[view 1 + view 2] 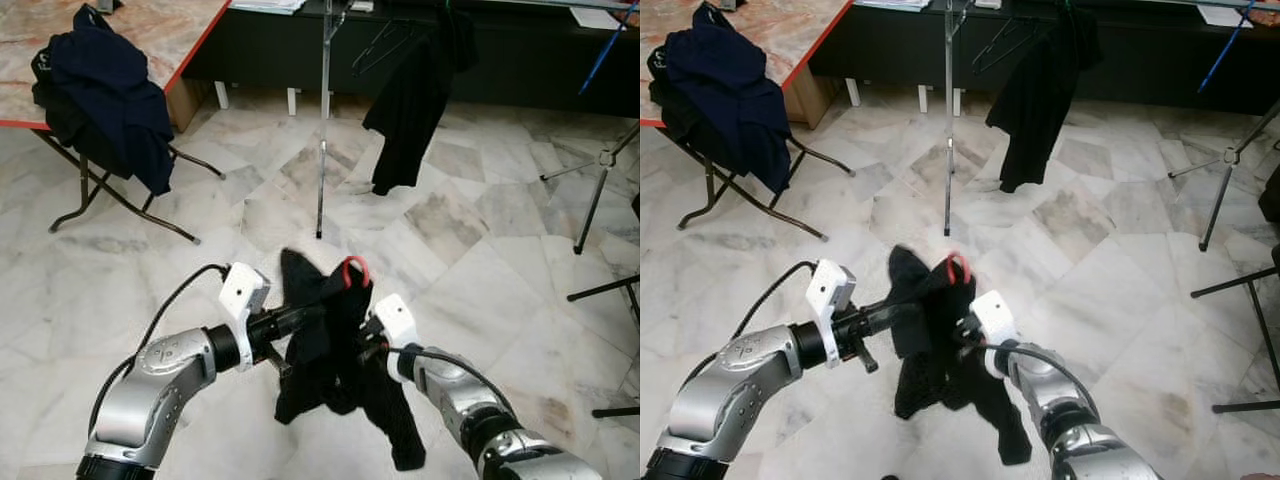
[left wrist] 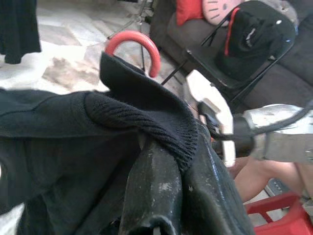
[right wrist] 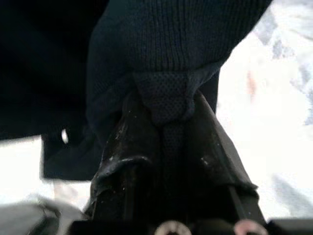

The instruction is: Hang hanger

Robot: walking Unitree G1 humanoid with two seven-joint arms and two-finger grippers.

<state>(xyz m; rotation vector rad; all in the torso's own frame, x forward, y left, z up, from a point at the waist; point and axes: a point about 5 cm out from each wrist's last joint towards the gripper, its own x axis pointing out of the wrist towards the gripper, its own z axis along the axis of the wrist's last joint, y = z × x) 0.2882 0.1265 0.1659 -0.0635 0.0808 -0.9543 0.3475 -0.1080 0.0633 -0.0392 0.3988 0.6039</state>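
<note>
Marble floor point(image 1: 480, 230) spreads before us, a metal garment rack pole point(image 1: 323, 130) standing ahead with a black garment point(image 1: 410, 110) hanging beside it. At far left a folding worktop point(image 1: 150, 30) carries a dark blue jacket point(image 1: 100, 90) draped over its edge. Between our two arms we hold up a black knitted sweater point(image 1: 325, 350) on a hanger whose red hook point(image 1: 355, 270) pokes out at the top. Our left end effector point(image 1: 300, 320) has its black fingers point(image 2: 166, 186) closed on a fold of the knit near the collar; our right end effector point(image 1: 368, 345) is likewise pinched shut on the fabric, its fingers point(image 3: 132, 147) gripping a bunched ribbed edge. Tripod legs point(image 1: 595, 200) stand at right.
</note>
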